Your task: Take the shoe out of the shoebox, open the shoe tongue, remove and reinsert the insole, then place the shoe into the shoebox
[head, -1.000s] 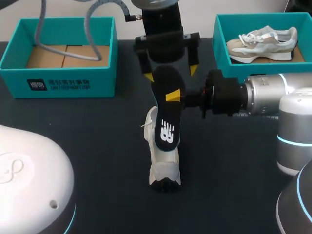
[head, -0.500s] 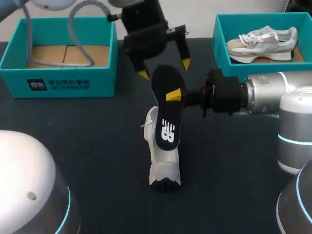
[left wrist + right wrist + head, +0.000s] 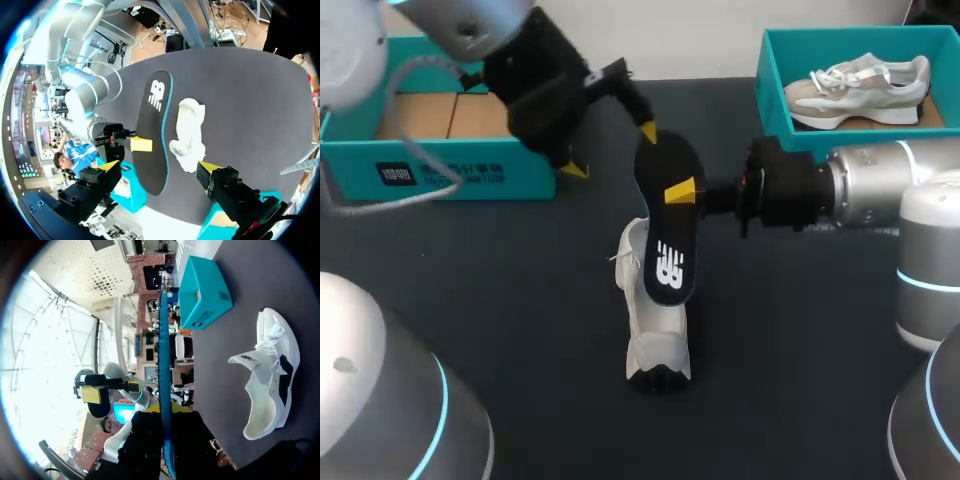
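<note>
A white shoe (image 3: 655,320) stands on the dark table, heel toward the front edge, its opening facing up. Above it hangs the black insole (image 3: 667,220), upright, with my right gripper (image 3: 682,192) shut on its edge from the right. My left gripper (image 3: 610,150) is open just to the left of the insole's upper end, holding nothing. In the left wrist view the insole (image 3: 152,140) and shoe (image 3: 189,132) lie ahead of my open left gripper (image 3: 159,167). In the right wrist view my right gripper (image 3: 166,425) clamps the insole (image 3: 164,365), seen edge-on, with the shoe (image 3: 270,375) beside it.
A teal shoebox (image 3: 440,170) with a bare cardboard floor stands at the back left, partly behind my left arm. A second teal box (image 3: 775,90) at the back right holds another pale shoe (image 3: 860,88). My right arm spans the table's right side.
My left gripper has swung away from straddling the insole's top, moving left and tilting toward the left shoebox. The right gripper, the insole and the shoe have stayed put.
</note>
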Robot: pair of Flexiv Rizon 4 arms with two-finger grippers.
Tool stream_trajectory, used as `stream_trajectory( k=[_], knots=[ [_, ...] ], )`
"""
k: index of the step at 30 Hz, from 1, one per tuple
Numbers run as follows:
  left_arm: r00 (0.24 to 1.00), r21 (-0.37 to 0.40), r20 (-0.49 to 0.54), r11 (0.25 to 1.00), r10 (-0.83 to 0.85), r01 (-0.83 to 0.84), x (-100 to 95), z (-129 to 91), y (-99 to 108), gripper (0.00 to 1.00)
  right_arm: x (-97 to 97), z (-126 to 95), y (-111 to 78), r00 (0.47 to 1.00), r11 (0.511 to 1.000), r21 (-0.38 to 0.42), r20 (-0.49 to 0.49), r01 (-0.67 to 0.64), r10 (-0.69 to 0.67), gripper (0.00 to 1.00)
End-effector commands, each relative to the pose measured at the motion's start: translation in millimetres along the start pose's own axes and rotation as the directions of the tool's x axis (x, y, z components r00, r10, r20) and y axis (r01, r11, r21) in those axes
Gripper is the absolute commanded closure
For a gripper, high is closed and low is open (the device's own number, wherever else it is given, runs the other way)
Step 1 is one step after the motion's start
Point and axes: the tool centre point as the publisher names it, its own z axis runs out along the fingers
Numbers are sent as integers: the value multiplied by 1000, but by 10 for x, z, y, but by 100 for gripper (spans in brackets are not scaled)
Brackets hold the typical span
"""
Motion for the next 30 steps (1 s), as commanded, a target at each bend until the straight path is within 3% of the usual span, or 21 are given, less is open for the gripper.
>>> stream_trajectory(
  k=[1, 19, 22, 23, 25, 27, 30],
  knots=[
    [955, -3, 295, 1000, -2, 3, 223, -50, -27, 0, 8, -26, -46, 1000, 1000, -8, 4, -2, 2, 100],
    [950, -5, 311, 1000, 4, -2, 256, -79, -37, 0, -65, -1, -46, 1000, 1000, 0, -15, -12, 12, 100],
    [922, -13, 387, 1000, 20, -16, 363, 101, -54, 0, -64, 4, -52, 1000, 1000, -3, -17, -12, 12, 100],
    [910, 23, 412, 999, -40, 34, 390, 136, -62, 0, -63, 8, -55, 1000, 1000, -4, -17, -12, 12, 100],
    [881, -23, 473, 1000, 5, 7, 441, 206, -65, 0, -53, 23, -60, 1000, 1000, -4, -19, -12, 12, 100],
    [853, 22, 520, 999, -45, 39, 466, 244, -88, 0, -45, 33, -65, 1000, 1000, -3, -22, -12, 12, 100],
    [813, 32, 578, 998, -62, 53, 486, 285, -109, 0, -38, 54, -72, 1000, 1000, -3, -26, -16, 16, 100]
  ],
)
